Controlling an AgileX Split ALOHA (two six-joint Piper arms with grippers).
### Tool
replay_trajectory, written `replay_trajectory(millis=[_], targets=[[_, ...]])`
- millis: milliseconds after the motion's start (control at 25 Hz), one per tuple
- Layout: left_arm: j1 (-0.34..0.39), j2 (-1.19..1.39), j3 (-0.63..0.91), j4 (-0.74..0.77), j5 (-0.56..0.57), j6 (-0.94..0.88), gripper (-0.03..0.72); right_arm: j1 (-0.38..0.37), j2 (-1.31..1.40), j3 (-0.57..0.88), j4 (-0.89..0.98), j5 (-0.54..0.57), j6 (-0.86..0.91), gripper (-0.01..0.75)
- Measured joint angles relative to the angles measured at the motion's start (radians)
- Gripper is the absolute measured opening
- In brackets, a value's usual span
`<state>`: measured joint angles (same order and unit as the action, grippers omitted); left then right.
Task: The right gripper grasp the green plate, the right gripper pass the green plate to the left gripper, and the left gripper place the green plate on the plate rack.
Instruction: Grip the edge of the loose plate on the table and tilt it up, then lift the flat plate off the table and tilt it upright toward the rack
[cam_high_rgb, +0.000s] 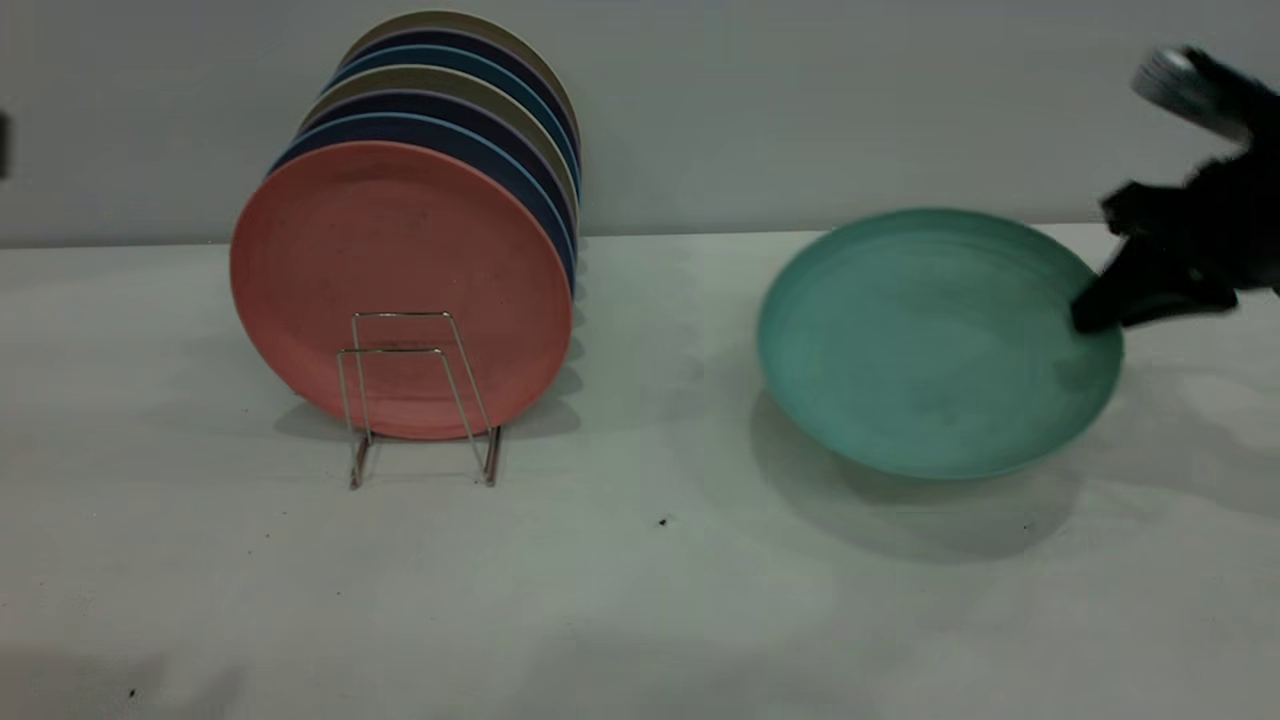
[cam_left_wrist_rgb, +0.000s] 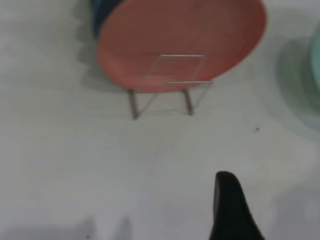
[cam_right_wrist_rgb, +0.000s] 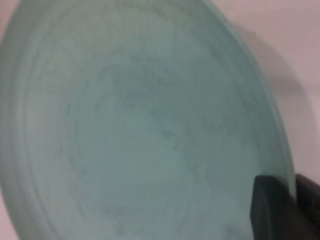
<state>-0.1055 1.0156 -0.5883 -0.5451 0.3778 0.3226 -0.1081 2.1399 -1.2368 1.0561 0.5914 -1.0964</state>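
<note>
The green plate is lifted off the table at the right, tilted with its face towards the exterior camera, and its shadow lies below it. My right gripper is shut on the plate's right rim. In the right wrist view the plate fills the picture and its rim sits between the gripper's two fingers. The plate rack stands at the left with several plates in it. Its front loops are bare. One finger of my left gripper shows over the table, apart from the rack, with nothing in it.
A salmon-pink plate stands frontmost in the rack, with dark blue and beige plates behind it. The white table runs between the rack and the green plate. A grey wall is behind.
</note>
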Motion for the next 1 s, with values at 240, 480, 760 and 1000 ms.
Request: replay_trajectory(millis=[240, 480, 760, 1000], targets=[[-0.081, 0.206, -0.052, -0.127, -0.024, 0.109, 0.447, 0.184, -0.087, -0.001, -0.056, 0.022, 0.018, 0.02], [-0.109, 0.352, -0.09, -0.246, -0.058, 0.205, 0.447, 0.32, -0.172, -0.001, -0.034, 0.076, 0.019, 0.02], [-0.109, 0.395, -0.104, -0.431, -0.09, 0.384, 0.447, 0.404, -0.2, -0.002, 0.159, 0.164, -0.047, 0.02], [-0.109, 0.399, -0.104, -0.596, -0.097, 0.538, 0.443, 0.449, -0.2, -0.002, 0.266, 0.177, -0.098, 0.02]])
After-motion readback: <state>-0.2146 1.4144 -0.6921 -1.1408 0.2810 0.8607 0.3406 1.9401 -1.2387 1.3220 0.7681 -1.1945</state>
